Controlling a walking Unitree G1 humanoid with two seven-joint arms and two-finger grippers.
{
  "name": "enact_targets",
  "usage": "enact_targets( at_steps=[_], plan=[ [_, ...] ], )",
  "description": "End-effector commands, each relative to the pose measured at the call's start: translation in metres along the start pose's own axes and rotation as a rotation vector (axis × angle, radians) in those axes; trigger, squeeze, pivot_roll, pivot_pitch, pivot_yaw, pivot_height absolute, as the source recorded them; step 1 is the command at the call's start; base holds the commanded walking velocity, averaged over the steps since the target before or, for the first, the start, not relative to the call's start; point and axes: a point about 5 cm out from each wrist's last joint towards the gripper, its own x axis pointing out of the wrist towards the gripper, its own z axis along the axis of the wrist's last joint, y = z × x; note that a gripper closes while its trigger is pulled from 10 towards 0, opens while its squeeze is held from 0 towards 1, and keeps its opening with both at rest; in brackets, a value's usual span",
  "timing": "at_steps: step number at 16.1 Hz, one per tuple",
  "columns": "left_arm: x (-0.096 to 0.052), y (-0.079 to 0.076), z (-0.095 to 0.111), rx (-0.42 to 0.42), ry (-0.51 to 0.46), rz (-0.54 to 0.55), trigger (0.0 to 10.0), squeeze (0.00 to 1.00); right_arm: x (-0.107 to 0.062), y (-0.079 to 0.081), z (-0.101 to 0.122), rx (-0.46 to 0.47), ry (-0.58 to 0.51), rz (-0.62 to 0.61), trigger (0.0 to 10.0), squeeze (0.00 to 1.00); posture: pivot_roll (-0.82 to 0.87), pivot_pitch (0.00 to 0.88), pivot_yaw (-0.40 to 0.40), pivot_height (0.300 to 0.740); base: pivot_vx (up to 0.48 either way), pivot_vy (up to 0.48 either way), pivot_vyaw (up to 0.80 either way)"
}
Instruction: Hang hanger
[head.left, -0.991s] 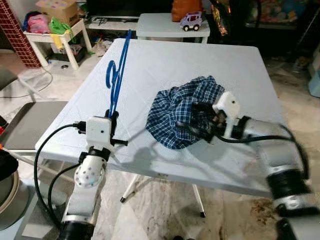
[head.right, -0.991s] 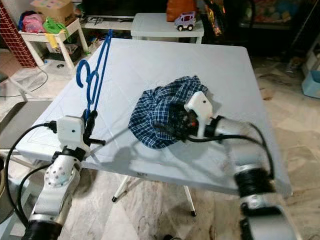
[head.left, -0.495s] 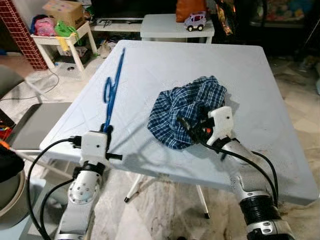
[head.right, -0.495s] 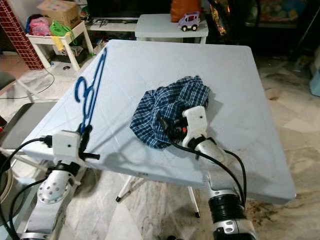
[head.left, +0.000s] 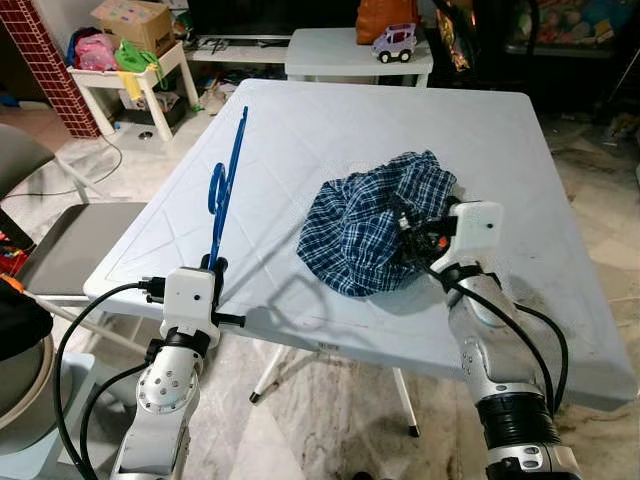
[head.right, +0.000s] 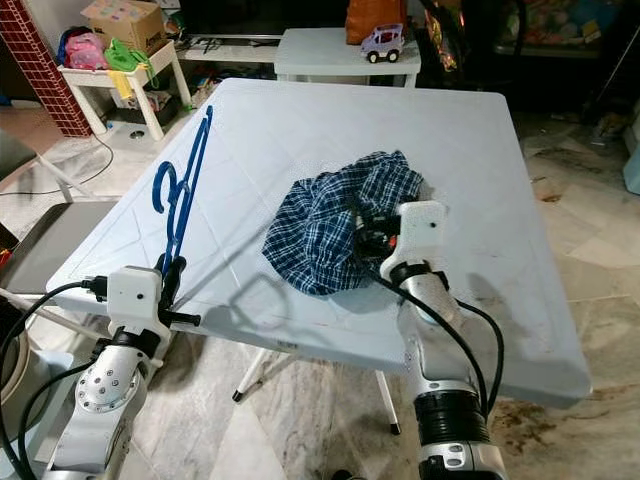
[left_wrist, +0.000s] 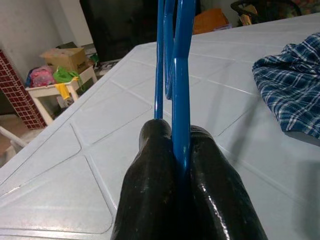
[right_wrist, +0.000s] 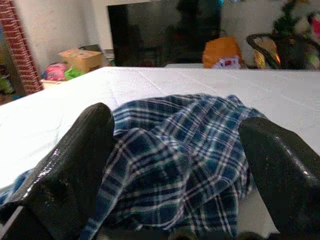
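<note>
- One blue hanger (head.left: 226, 190) reaches forward low over the bench from its near left edge, its hook partway along the rods.
- The left gripper (left_wrist: 180, 145) has its two fingers (left_wrist: 152, 165) closed tight on the hanger's near end; in the left wrist view the blue rods run straight out from between the fingertips. I judge it is held out this way so that the shirt can be fed onto it.
- One crumpled blue plaid shirt (head.left: 380, 220) lies heaped on the bench, well apart from the left fingers, towards the bench's middle and right.
- The right gripper (head.right: 372, 236) is at the heap's near right side with its two fingers spread wide; in the right wrist view the plaid cloth lies between and just beyond the fingers (right_wrist: 75, 160). Nothing is pinched yet, so this looks like a reach to take the cloth.
- So the count on the bench is one hanger and one shirt, with two grippers at work, one on each.
- Past the hanger's tip, beyond the bench's far edge, a smaller white table (head.left: 340, 45) carries one toy car (head.left: 397, 42).
- Off to the left of the left fingers stands a low white stand (head.left: 110, 75) with one cardboard box (head.left: 130, 18) on it, and nearer, one grey chair seat (head.left: 65, 245).
</note>
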Motion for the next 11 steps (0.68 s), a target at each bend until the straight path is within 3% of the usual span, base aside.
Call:
enact_targets(
  at_steps=[1,4,11],
  plan=[
    [-0.003,-0.003,-0.015,-0.009,0.087,-0.017,10.0,0.00,-0.002,-0.002,-0.002,0.031,0.014,-0.035,10.0,1.00,-0.06,0.092,-0.012,0.740,0.000,0.000,0.00],
    [0.001,-0.004,-0.014,-0.013,0.089,-0.007,10.0,0.00,-0.002,0.005,-0.008,0.025,0.052,-0.027,10.0,1.00,-0.05,0.087,-0.012,0.740,0.000,0.000,-0.16],
    [-0.003,-0.002,-0.016,-0.007,0.107,-0.007,10.0,0.00,0.000,0.009,-0.010,0.033,0.065,-0.012,10.0,1.00,-0.04,0.096,-0.010,0.740,0.000,0.000,-0.71]
  ],
)
